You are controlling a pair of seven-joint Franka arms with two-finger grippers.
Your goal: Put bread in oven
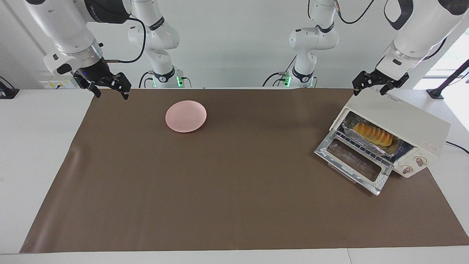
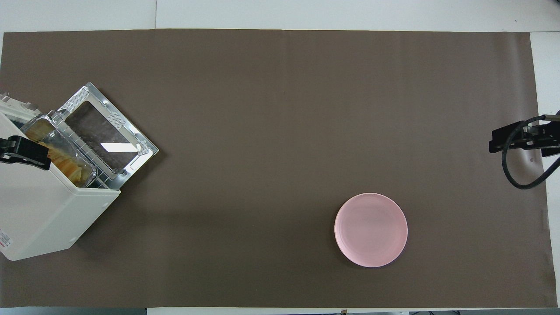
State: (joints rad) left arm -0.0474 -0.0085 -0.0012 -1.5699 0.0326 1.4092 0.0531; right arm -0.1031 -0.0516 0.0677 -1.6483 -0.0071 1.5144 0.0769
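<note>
The golden bread [image 1: 373, 134] lies in a crinkled foil tray [image 1: 350, 129] on the wire rack inside the cream-white oven [image 1: 406, 123]. The oven's glass door [image 1: 353, 161] hangs open and down. The bread also shows in the overhead view [image 2: 65, 162], half covered by the oven [image 2: 39, 210]. My left gripper [image 1: 370, 88] is open and empty, up in the air over the oven's top corner; in the overhead view it [image 2: 26, 153] covers part of the tray. My right gripper [image 1: 111, 93] is open and empty and waits over the middle of the mat's edge at the right arm's end [image 2: 503, 140].
An empty round pink plate [image 1: 186, 116] sits on the brown mat, toward the right arm's end [image 2: 371, 229]. The oven stands at the left arm's end of the table, with two knobs [image 1: 413, 165] beside the door.
</note>
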